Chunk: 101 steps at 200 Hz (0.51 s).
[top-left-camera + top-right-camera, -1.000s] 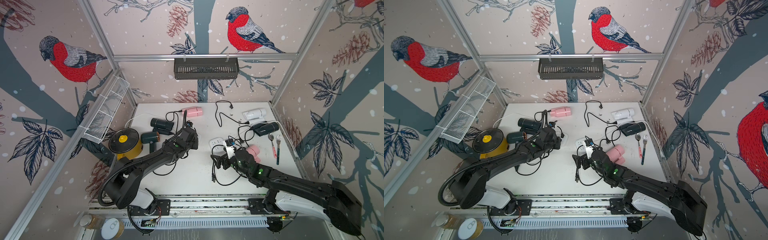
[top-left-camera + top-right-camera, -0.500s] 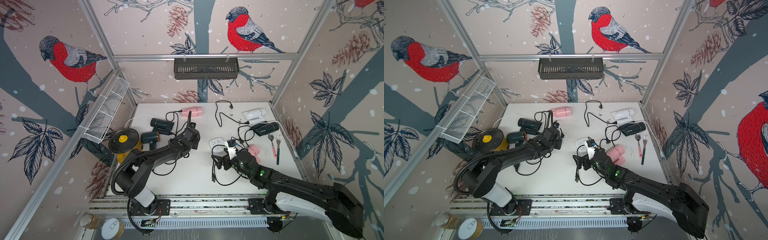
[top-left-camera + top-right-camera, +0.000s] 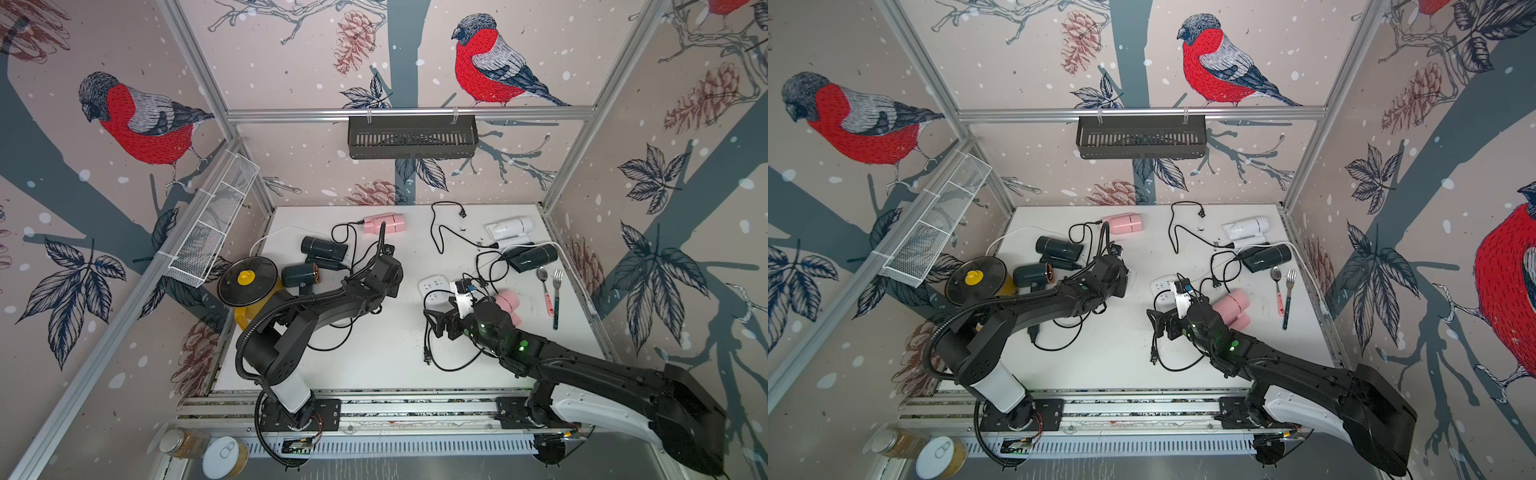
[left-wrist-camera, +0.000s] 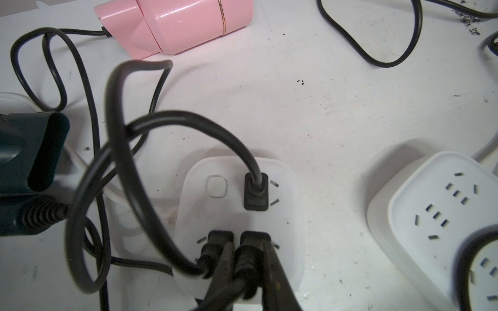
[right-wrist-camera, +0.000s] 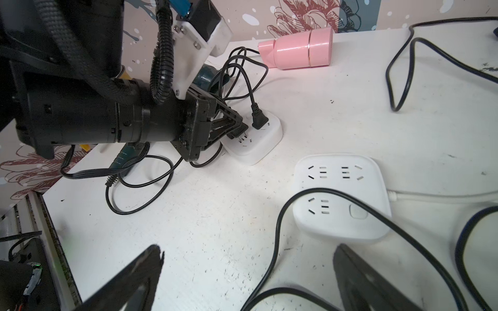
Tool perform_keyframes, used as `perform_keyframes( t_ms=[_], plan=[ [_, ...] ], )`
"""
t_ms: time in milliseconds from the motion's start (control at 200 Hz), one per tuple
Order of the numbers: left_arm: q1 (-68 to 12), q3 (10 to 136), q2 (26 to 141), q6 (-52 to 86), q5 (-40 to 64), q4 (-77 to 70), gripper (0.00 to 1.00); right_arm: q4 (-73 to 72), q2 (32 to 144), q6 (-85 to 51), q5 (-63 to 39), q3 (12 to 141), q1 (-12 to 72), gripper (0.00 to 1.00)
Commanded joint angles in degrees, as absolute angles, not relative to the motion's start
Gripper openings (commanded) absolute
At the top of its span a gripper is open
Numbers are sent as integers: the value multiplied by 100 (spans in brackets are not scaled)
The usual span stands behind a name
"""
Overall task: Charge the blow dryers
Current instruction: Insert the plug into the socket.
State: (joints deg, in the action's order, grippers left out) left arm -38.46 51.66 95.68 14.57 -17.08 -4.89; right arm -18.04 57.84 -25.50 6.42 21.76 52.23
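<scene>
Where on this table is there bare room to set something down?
The widest bare patch of table lies before the front rail, between the two arms' cord loops. Crowded: the power strip where the left gripper clamps a plug, and the right side around the fork.

Both top views: high up on my base side, angled down and forward, far enough to take in the whole surface [image 3: 374,357]; framing nearly identical. My left wrist cam: close, straight down on a white power strip [image 4: 283,223]. My right wrist cam: low, skimming across the surface. Both wrist views share that strip and the back pink blow dryer [image 4: 175,24].
</scene>
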Motion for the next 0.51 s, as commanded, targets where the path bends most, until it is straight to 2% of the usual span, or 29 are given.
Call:
perform_keyframes(
  t_ms=[0,500],
  plan=[
    [-3849,5203,9551,1391,-1809,-548,11,-1962,5827,-2604,629,2153,5191,100],
    [-3858,5282,9588,1505,-1782,-290,11,-2034,6024,-2629,572,2180,5141,100]
  ],
)
